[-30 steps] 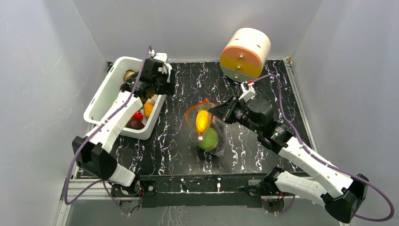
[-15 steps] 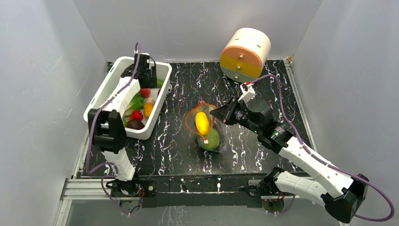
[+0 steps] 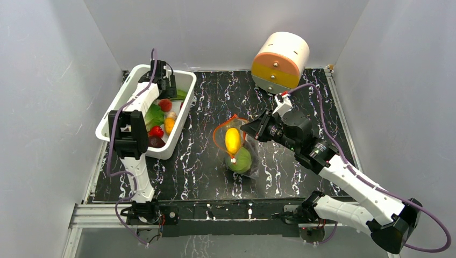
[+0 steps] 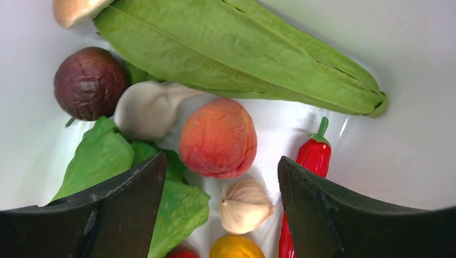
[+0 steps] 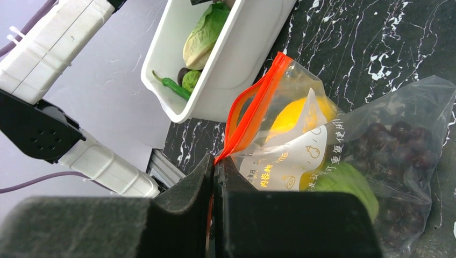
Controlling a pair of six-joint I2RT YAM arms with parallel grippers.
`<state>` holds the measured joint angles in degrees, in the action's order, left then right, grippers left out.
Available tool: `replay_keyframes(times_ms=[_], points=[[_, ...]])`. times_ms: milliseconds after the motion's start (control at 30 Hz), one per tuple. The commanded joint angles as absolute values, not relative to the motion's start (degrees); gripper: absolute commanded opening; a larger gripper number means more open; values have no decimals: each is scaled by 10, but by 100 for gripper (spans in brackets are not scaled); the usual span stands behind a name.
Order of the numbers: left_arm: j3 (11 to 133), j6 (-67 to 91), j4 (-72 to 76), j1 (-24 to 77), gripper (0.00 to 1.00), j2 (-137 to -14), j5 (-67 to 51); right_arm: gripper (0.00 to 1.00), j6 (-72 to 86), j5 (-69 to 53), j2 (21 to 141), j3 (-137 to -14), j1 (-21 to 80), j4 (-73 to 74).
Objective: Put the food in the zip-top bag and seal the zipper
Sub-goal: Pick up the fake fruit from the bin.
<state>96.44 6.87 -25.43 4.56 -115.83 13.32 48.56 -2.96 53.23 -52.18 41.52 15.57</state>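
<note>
**Robotics laboratory test cell.** Plain grey panels (image 3: 54, 80) wall in the left, far and right edges of a black marbled tabletop (image 3: 204, 161). Two white-and-black robot arms, the left arm (image 3: 132, 134) and the right arm (image 3: 349, 180), stand on a dark mounting bar (image 3: 231, 210) along the near edge. Purple cables (image 3: 447, 235) loop loose from their joints. The contents are staged props: toy food (image 4: 218, 137) in a white bin (image 3: 110, 121) at the far left corner, and a cream-and-orange drum (image 3: 280, 60) at the far edge, toward the right corner.

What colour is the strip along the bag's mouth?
Orange-red. The strip shows best in the right wrist view.
</note>
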Motion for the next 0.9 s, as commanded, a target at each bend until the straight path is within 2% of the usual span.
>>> replay_keyframes(times_ms=[0,267,567,667,867], points=[[999,68,-264,42,73,-1180,121,0,501,-21,527,-568,414,110],[984,62,-257,35,68,-1198,145,0,506,-19,523,-563,415,111],[1006,67,-278,25,68,-1245,140,0,504,-4,509,-560,415,115],[1009,70,-284,24,58,-1239,113,0,502,0,513,-566,415,115],[989,80,-279,24,52,-1197,93,0,507,-7,522,-565,414,107]])
